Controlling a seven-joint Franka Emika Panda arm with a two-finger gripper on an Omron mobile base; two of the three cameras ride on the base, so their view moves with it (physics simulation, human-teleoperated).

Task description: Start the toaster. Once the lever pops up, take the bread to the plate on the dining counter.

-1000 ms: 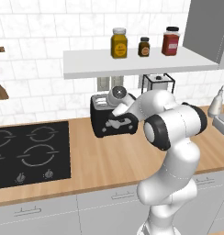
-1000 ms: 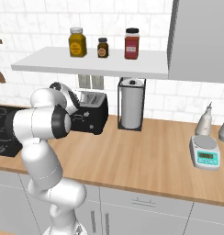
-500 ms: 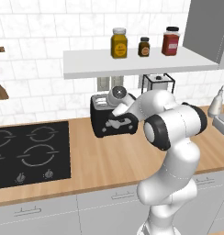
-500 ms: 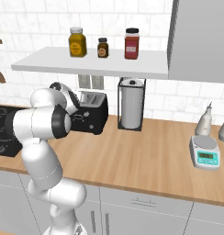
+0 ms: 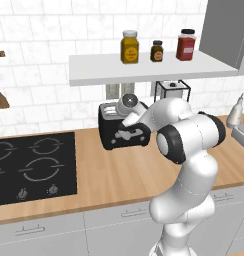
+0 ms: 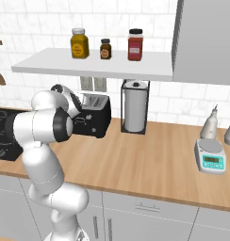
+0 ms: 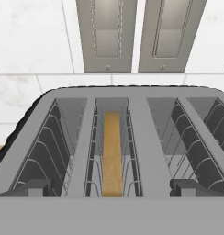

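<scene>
Black hob at left, set in wood counter. Boxy black four-slot toaster at counter's far edge by tiled wall; thin tan bread slice upright in its second slot from left. Hand just above toaster, fingers wide apart, holding nothing. Paper-towel roll right of toaster.

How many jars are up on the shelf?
3, in a row on the white shelf: a yellow jar on the left, a small dark jar in the middle, and a red jar on the right.
</scene>
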